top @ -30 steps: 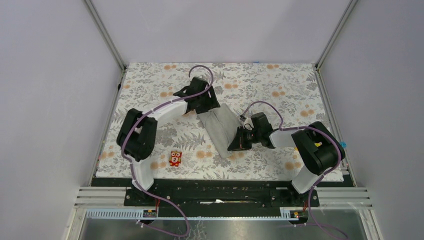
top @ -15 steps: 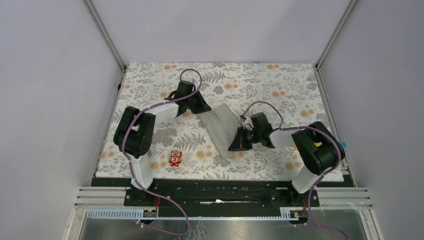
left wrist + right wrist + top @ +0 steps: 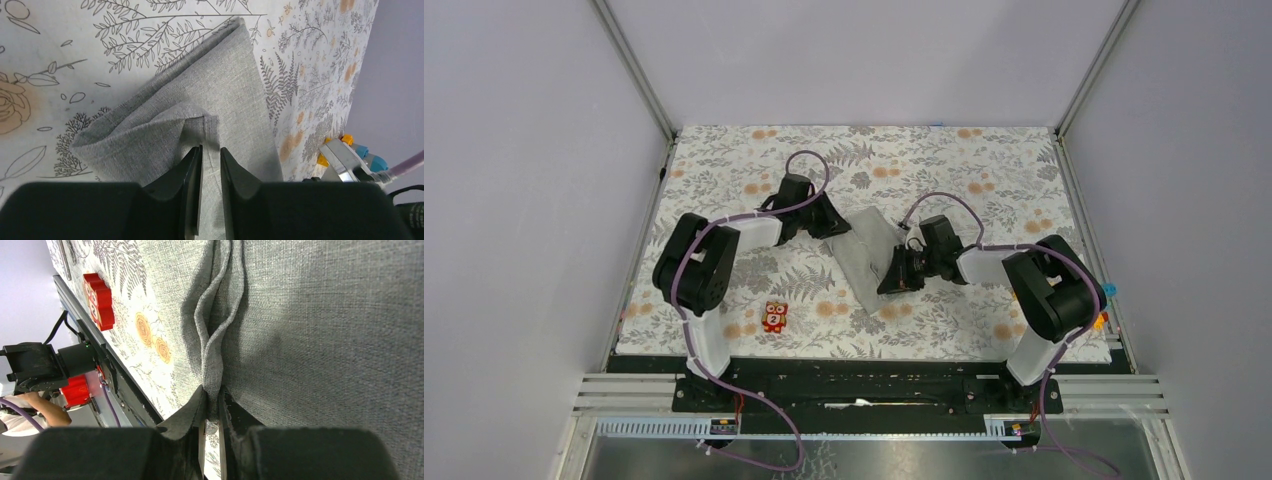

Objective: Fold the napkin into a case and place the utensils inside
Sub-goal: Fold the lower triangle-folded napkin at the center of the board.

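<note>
The napkin [image 3: 867, 257] is a plain grey cloth, folded into a layered strip on the floral table cover. My left gripper [image 3: 828, 226] sits at the strip's far left end. In the left wrist view its jaws [image 3: 210, 150] stand narrowly apart above the cloth [image 3: 220, 95], just short of a hemmed corner, with nothing between them. My right gripper [image 3: 891, 275] is at the strip's near right edge. In the right wrist view it [image 3: 212, 402] is shut on a bunched fold of the napkin's edge [image 3: 215, 355]. The utensils are out of view.
A small red toy figure [image 3: 774, 317] stands on the cover near the front left, and also shows in the right wrist view [image 3: 100, 300]. A blue and orange piece [image 3: 1108, 292] lies at the table's right edge. The black front rail [image 3: 864, 368] runs along the near edge.
My left gripper has stayed at the napkin's far end, turned a little, come down lower and partly closed. My right gripper has shifted slightly up and left, still holding the edge.
</note>
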{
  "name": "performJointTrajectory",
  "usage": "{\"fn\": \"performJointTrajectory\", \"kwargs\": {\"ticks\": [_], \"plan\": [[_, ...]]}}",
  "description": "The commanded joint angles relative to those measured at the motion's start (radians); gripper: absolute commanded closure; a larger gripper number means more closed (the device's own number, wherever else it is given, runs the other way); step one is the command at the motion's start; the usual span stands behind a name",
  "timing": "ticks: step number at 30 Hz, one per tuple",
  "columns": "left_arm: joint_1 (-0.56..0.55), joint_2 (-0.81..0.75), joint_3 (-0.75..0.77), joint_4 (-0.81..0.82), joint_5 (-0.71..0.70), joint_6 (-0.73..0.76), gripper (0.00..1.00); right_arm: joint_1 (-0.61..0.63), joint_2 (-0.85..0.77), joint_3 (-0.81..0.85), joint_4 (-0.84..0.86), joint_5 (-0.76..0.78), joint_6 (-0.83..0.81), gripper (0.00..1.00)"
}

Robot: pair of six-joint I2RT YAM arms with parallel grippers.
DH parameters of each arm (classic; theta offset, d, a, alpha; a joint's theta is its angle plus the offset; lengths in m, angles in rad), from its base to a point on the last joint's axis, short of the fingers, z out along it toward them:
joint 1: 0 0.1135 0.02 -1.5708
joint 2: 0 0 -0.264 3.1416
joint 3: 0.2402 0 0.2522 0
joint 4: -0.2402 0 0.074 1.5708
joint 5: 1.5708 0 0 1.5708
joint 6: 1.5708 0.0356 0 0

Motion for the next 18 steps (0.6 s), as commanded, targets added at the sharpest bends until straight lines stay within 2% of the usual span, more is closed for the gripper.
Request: {"fn": "performJointTrajectory", "kwargs": {"ticks": [1,7,13,18], "plan": [[-0.005,-0.085,-0.019,0.072,-0.011,-0.011,0.75,-0.004,0.013,0.034,-0.011,0.022,-0.026,1.00],[-0.007,-0.002,0.027,0.110,0.029,-0.024,0.79,-0.005,0.010,0.034,-0.019,0.032,-0.027,1.00],[0.000,0.067,0.065,0.098,-0.013,0.007,0.83,-0.005,-0.009,0.047,-0.064,0.067,-0.054,0.98],[0.020,0.096,0.064,0.099,-0.027,0.000,0.85,-0.004,-0.067,0.074,-0.159,0.156,-0.108,0.74]]}}
